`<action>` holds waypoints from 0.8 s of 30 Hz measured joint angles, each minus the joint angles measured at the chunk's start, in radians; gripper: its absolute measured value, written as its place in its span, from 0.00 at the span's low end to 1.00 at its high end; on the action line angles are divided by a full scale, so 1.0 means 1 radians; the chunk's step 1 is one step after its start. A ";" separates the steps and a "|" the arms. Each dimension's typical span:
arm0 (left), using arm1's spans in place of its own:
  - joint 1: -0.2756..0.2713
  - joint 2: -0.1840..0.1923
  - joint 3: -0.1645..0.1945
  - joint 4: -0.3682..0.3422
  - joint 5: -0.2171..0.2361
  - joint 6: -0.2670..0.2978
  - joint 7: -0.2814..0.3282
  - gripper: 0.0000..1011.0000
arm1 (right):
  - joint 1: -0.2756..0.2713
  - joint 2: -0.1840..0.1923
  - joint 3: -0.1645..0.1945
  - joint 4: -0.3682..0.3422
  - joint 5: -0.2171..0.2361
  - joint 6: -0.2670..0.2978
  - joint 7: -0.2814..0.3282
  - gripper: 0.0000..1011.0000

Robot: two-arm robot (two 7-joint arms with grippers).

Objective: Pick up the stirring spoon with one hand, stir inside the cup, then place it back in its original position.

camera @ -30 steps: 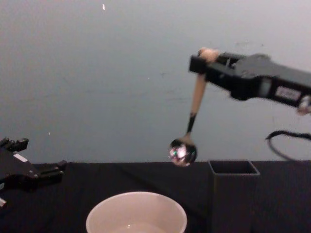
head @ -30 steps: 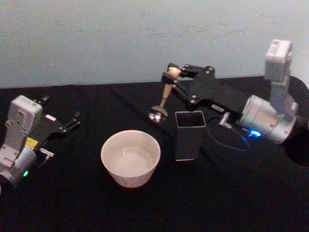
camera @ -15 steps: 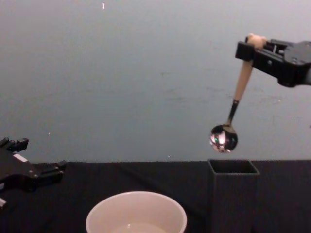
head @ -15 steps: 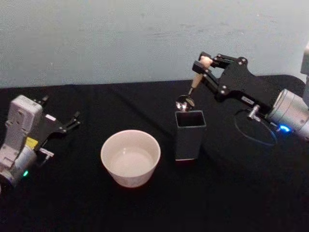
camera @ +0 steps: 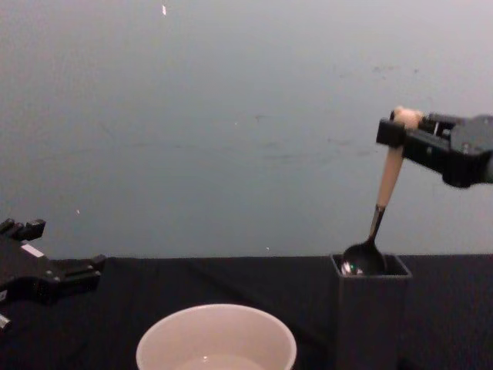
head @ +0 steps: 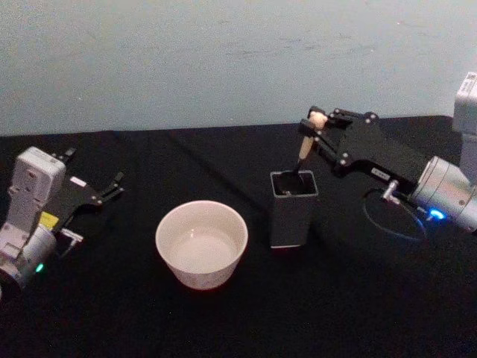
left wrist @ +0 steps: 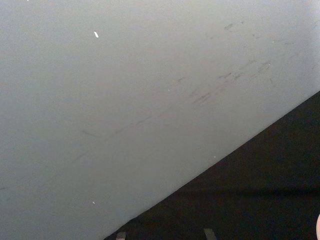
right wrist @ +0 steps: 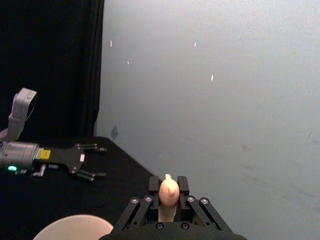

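My right gripper (head: pixel 314 124) is shut on the top of the stirring spoon (head: pixel 304 148), just under its tiny bear head (right wrist: pixel 169 191). The peach handle (camera: pixel 390 176) hangs tilted. The shiny bowl (camera: pixel 363 260) sits at the open mouth of the dark grey square holder (head: pixel 292 210), partly below its rim (camera: pixel 370 271). The cream-white cup (head: pixel 201 242) stands on the black cloth just left of the holder, also low in the chest view (camera: pixel 216 339). My left gripper (head: pixel 95 168) rests open at the far left, away from both.
A black cloth (head: pixel 246 321) covers the table, with a pale wall (head: pixel 223 60) behind it. A dark cable (head: pixel 387 218) hangs in a loop from my right arm, to the right of the holder. Bare cloth lies in front of the cup and holder.
My right gripper has carried the spoon rightward from above the cloth behind the cup to above the holder, then lowered it so the bowl enters the holder's mouth. The left arm has not moved.
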 joint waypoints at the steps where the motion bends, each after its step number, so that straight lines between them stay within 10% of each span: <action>1: 0.000 0.000 0.000 0.000 0.000 0.000 0.000 0.99 | -0.001 -0.001 -0.001 0.002 0.000 0.003 0.000 0.21; 24: 0.000 0.000 0.000 0.000 0.000 0.000 0.000 0.99 | -0.052 -0.042 -0.021 0.050 -0.032 0.114 -0.106 0.21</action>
